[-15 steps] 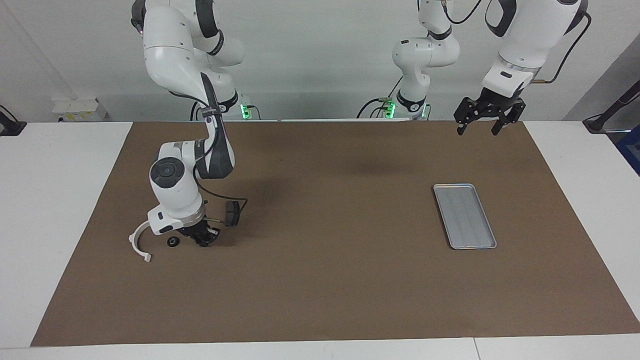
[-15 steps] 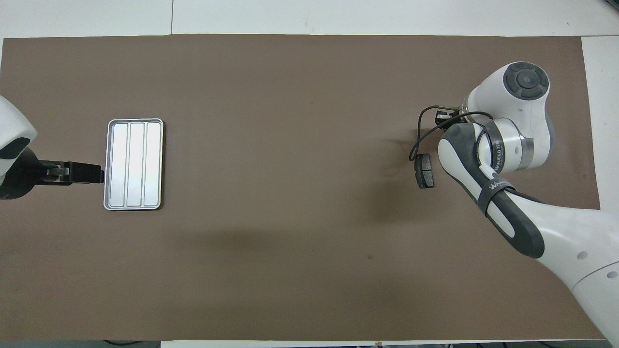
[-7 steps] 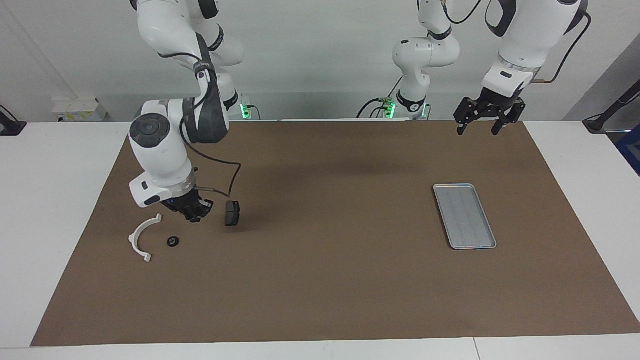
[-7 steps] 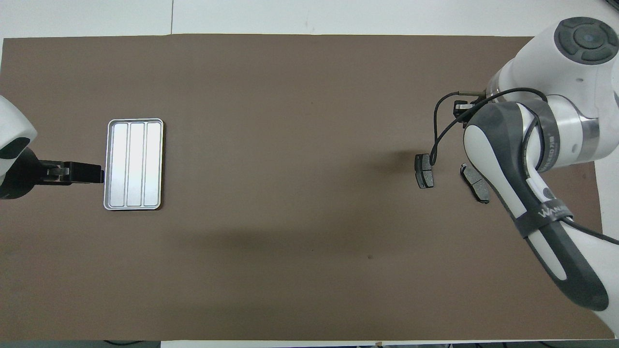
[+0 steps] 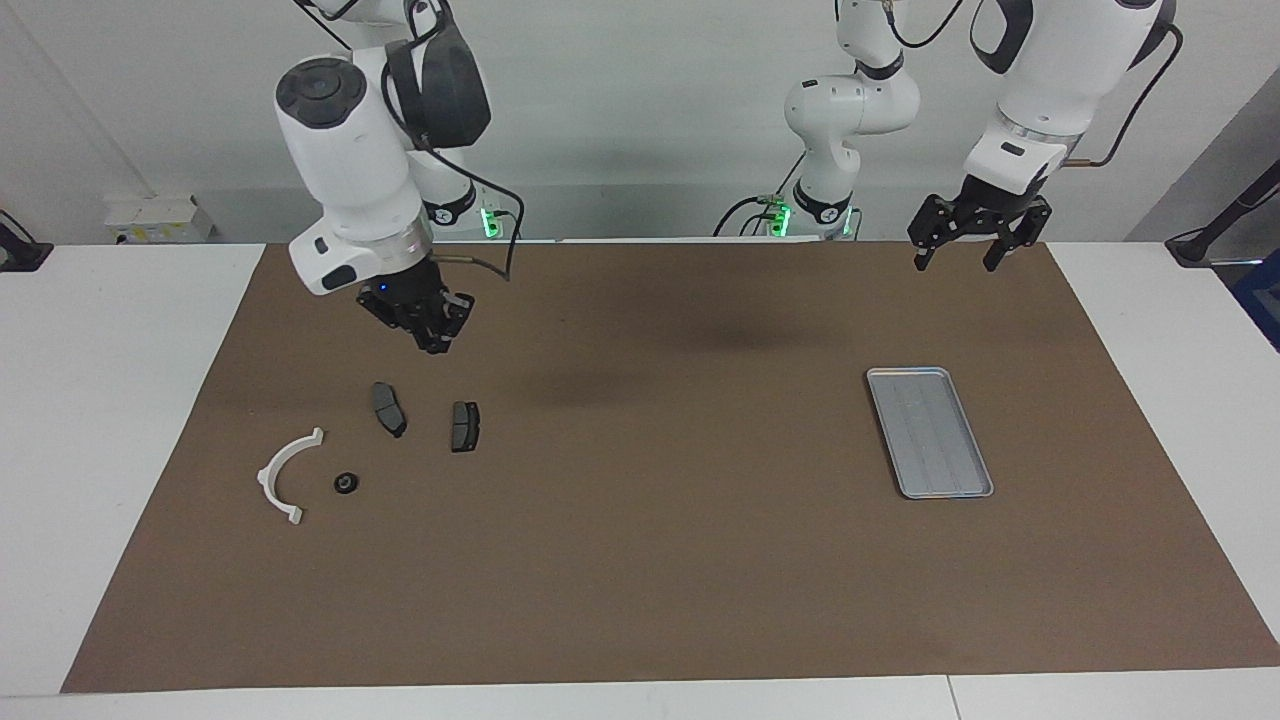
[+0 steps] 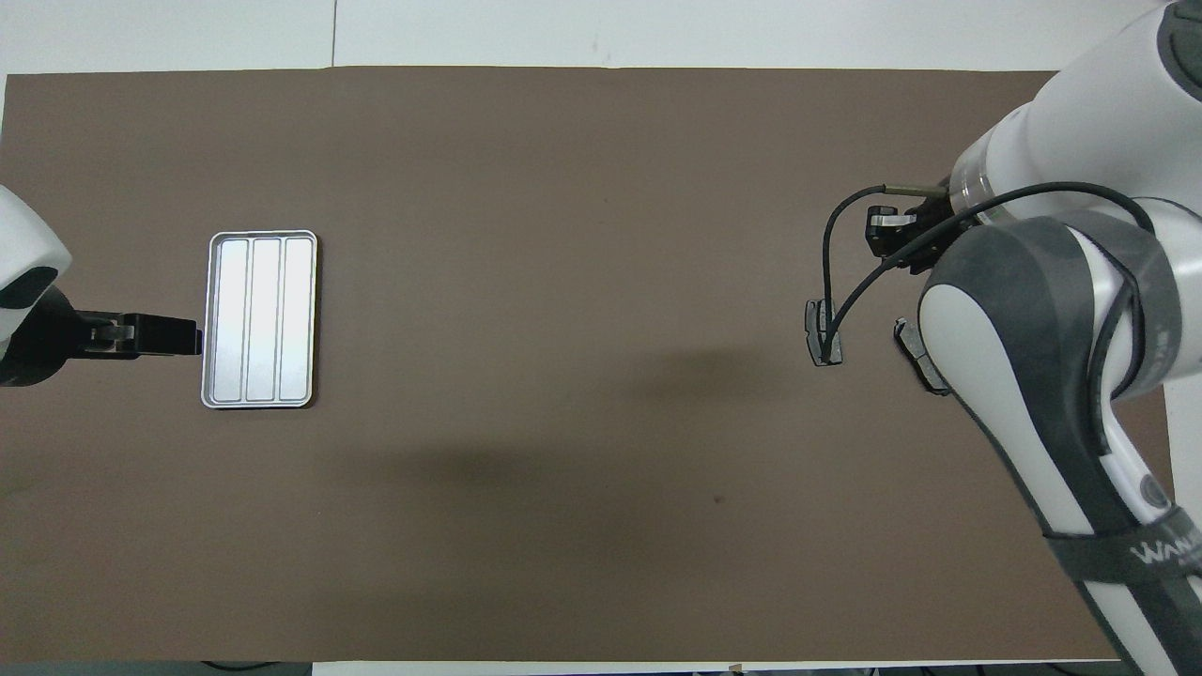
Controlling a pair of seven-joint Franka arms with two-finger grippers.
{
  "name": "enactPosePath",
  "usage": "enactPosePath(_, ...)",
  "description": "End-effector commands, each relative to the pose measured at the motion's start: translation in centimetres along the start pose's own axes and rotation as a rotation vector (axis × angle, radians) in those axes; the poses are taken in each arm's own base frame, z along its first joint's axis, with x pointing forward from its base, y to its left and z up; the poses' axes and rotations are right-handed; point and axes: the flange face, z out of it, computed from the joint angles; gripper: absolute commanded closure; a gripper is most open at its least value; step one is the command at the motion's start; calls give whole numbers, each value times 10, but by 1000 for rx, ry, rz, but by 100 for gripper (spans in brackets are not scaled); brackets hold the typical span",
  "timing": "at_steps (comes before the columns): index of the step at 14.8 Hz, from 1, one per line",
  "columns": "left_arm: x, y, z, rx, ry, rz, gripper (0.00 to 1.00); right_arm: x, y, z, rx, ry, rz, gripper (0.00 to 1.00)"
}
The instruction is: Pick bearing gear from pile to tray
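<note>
The pile lies toward the right arm's end of the mat. It holds a white arc bracket, a small black round piece and two dark brake pads. My right gripper hangs well above the mat over the pile's edge, fingertips slightly apart. I cannot see whether anything small is pinched between them. In the overhead view the right gripper shows beside one pad, and the arm covers most of the pile. The silver tray lies bare. My left gripper waits open in the air near it.
A brown mat covers most of the white table. The right arm's cable loops down over one brake pad in the overhead view.
My right gripper has risen from mat level among the pile and swung up toward the robots, still slightly open. The second brake pad now shows. The left arm has not moved.
</note>
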Motion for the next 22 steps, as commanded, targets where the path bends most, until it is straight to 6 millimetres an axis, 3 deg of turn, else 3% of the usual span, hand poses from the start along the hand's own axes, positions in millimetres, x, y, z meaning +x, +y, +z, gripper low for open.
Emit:
enactPosePath(1, -4, 2, -5, 10, 21, -3, 0, -41, -54, 0, 17, -4, 137, 100)
enactPosePath(4, -5, 1, -4, 10, 21, -1, 0, -85, -108, 9, 32, -4, 245, 100)
enactPosePath(6, -6, 1, -2, 10, 16, -3, 0, -114, -142, 28, 43, 1, 283, 100)
enactPosePath(9, -6, 1, -2, 10, 9, -1, 0, -153, -188, 77, 55, -3, 315, 100)
enactPosePath(12, -6, 1, 1, 10, 13, 3, 0, -175, -216, 124, 64, -5, 323, 100)
enactPosePath(17, -9, -6, 10, 13, 22, 16, 0, -184, -217, 184, 49, 5, 316, 100)
enactPosePath(22, -9, -6, 23, 13, 33, 15, 0, -205, -243, 258, -37, 82, 281, 100)
